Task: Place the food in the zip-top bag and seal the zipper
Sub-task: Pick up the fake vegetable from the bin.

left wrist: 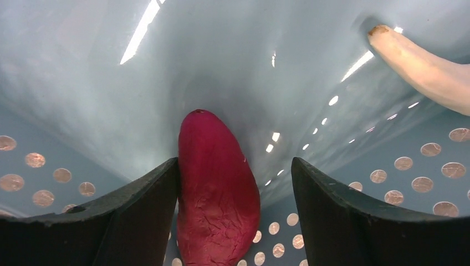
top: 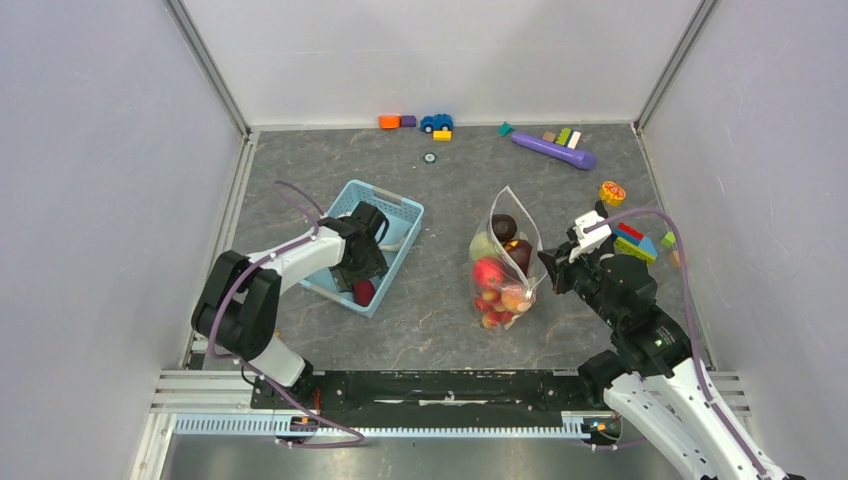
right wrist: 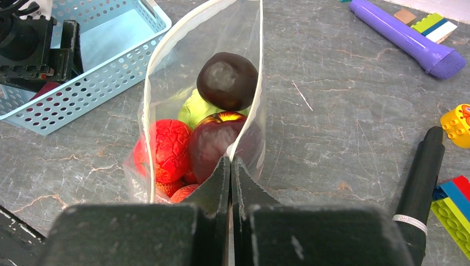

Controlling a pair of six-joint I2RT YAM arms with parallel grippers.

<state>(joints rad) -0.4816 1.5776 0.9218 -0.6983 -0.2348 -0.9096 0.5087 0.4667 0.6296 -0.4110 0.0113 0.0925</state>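
My left gripper (top: 360,272) (left wrist: 234,160) is down inside the light blue basket (top: 398,214) (left wrist: 111,83), which sits at about 9 o'clock from the zip-top bag (top: 512,222) (right wrist: 188,50). Its jaws stand wide apart and straddle a magenta piece of food (top: 364,291) (left wrist: 217,188) lying on the basket floor. The left finger looks to be against the piece and the right finger stands clear of it, so I am not clamped on it. A pale elongated thing (left wrist: 427,66) lies in the basket at 2 o'clock in my left wrist view. My right gripper (top: 548,268) (right wrist: 230,160) is pinched fully together on the near rim of the bag, at the bag's 4 o'clock side in the overhead view, and holds that edge up. The bag rests on the table (top: 450,310) between my two arms with its mouth gaping toward 12 o'clock. The zipper (right wrist: 146,105) along that mouth is parted, and I cannot make out the slider tab. Inside the bag I see a dark maroon round piece (right wrist: 227,80) farthest up, a green piece (right wrist: 191,108) just beside it, a deep red apple (right wrist: 219,138) right at my fingertips and a bright red piece (right wrist: 166,147) at its 9 o'clock, all touching. A purple cylinder (top: 553,150) lies at 1 o'clock from the bag, well apart.
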